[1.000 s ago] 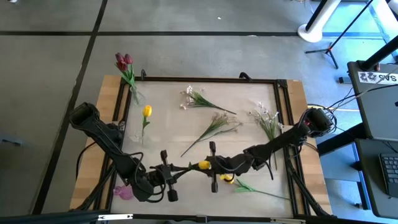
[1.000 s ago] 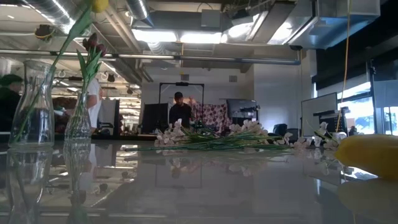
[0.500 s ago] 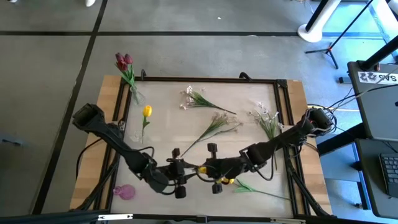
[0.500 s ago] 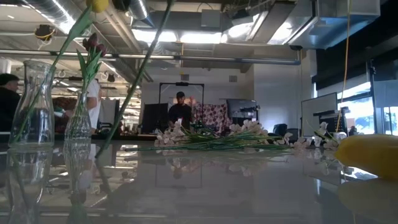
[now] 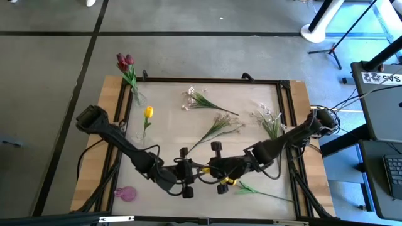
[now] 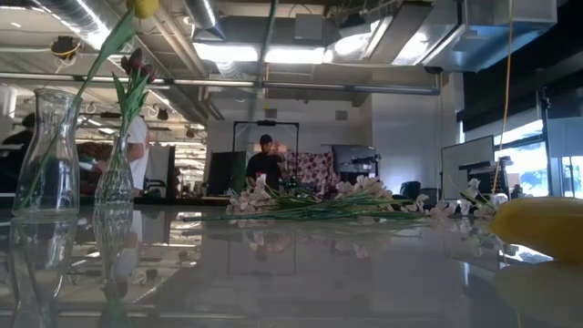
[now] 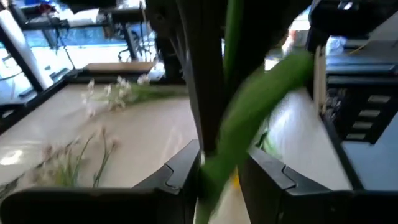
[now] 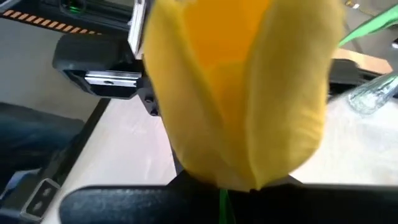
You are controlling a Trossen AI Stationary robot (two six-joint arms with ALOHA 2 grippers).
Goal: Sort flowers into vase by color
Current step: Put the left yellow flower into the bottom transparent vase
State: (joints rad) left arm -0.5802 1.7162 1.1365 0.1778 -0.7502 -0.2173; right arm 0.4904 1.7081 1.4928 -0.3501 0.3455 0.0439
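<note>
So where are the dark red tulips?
In the high view, the dark red tulips stand in a glass vase at the table's far-left corner, behind the vase holding one yellow tulip.

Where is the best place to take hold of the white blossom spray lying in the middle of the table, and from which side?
Grip the white blossom spray on its bare green stalk, towards the lower end, away from the flower heads. It lies flat and slanted on the table, so come straight down from above with the gripper's fingers set across the stalk. The left gripper is probably the nearer one, though it and the right gripper are busy with a yellow tulip.
</note>
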